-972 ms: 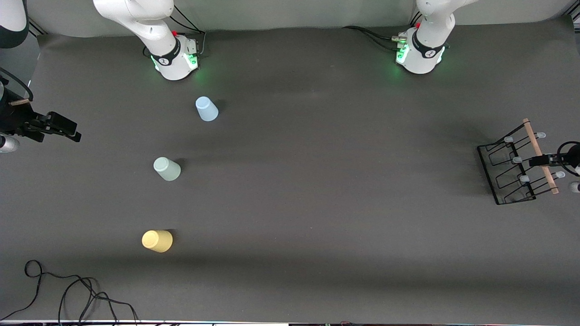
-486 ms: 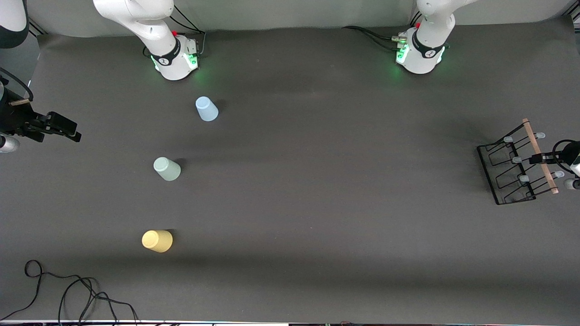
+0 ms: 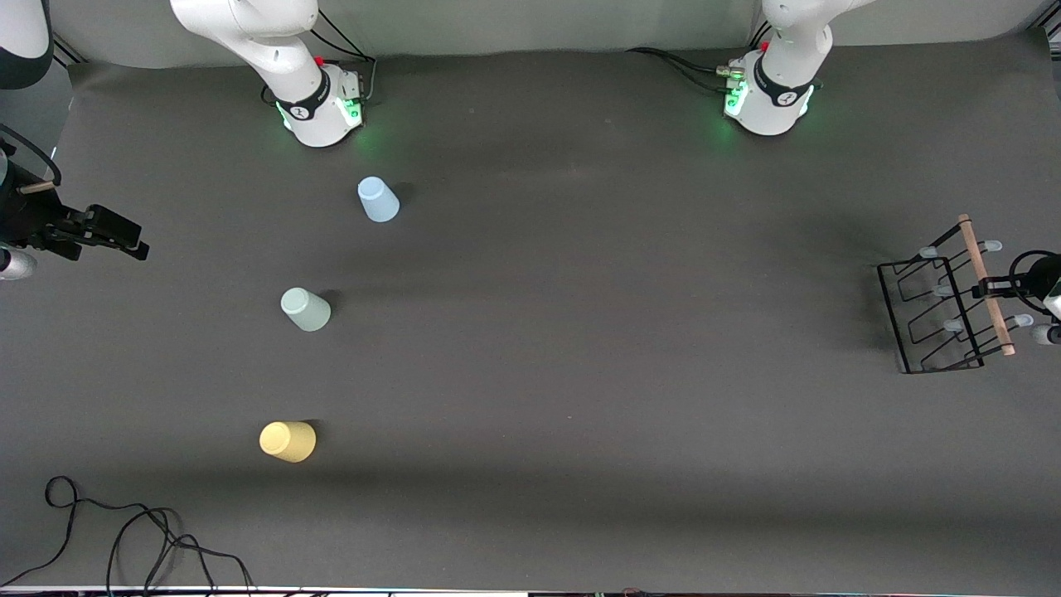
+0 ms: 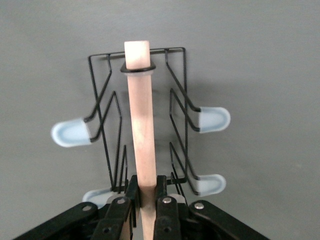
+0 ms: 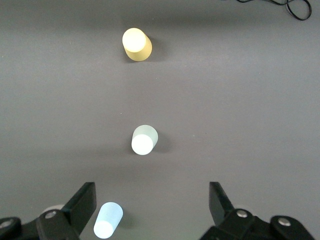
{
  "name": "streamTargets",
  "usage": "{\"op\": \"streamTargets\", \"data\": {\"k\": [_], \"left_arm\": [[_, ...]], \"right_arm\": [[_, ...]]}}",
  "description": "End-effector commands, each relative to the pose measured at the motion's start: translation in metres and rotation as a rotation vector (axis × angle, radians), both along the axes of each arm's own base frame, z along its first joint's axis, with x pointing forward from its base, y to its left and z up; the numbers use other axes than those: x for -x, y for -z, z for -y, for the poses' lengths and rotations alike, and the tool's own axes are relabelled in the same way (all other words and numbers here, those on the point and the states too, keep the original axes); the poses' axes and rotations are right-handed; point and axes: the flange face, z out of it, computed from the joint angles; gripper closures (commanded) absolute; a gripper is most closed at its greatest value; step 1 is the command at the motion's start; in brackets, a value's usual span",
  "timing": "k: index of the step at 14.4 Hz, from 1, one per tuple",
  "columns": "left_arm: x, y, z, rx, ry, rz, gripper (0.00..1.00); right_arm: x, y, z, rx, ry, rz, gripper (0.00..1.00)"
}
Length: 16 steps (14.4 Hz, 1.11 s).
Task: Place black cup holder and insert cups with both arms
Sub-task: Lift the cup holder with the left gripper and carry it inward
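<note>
The black cup holder (image 3: 941, 311) stands at the left arm's end of the table (image 3: 580, 332), and none of its grey-tipped pegs (image 4: 212, 119) carries a cup. The left gripper (image 4: 146, 197) has its jaws narrowed onto the holder's wooden rod handle (image 4: 140, 120), one on each side near the rod's middle; in the front view that gripper (image 3: 995, 288) is cut off by the picture's edge.

The three cups stand upside down toward the right arm's end: the light blue cup (image 3: 378, 200) nearest the bases, the pale green cup (image 3: 305, 309) nearer the front camera, the yellow cup (image 3: 288, 441) nearest of all. The right gripper (image 5: 152, 210) waits with jaws spread wide; the blue cup (image 5: 108, 220) lies just inside one jaw, the green cup (image 5: 144, 140) and the yellow one (image 5: 136, 44) out ahead between them. In the front view the right gripper (image 3: 124, 240) sits partly out of frame.

Against half a second ago the holder has shifted and turned slightly; the cups have stayed put.
</note>
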Motion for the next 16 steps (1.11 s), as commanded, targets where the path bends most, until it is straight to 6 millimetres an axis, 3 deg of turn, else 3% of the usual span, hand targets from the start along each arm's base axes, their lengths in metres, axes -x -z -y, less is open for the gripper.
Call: {"op": "streamTargets", "data": {"k": [1,3,7,13,16], "left_arm": [[0.001,-0.062,0.044,0.045,0.021,0.034,1.0],[-0.008,-0.086,0.087,0.067,-0.031,0.009,1.0],[-0.033,-0.14,0.218,0.014,-0.071,0.027,1.0],[-0.027,-0.14,0.412,-0.03,-0.16,0.046,1.0],[-0.013,-0.127,0.514,-0.033,-0.218,0.055,1.0]], "right_arm": [[0.002,-0.004,-0.002,-0.021,0.003,-0.004,0.0],[0.002,-0.004,-0.001,-0.021,0.005,-0.002,0.0],[0.001,-0.005,-0.003,-0.02,0.002,-0.001,0.0],[0.002,-0.006,-0.002,-0.021,0.005,-0.001,0.0],[0.003,-0.005,-0.005,-0.021,-0.001,-0.002,0.0]]}}
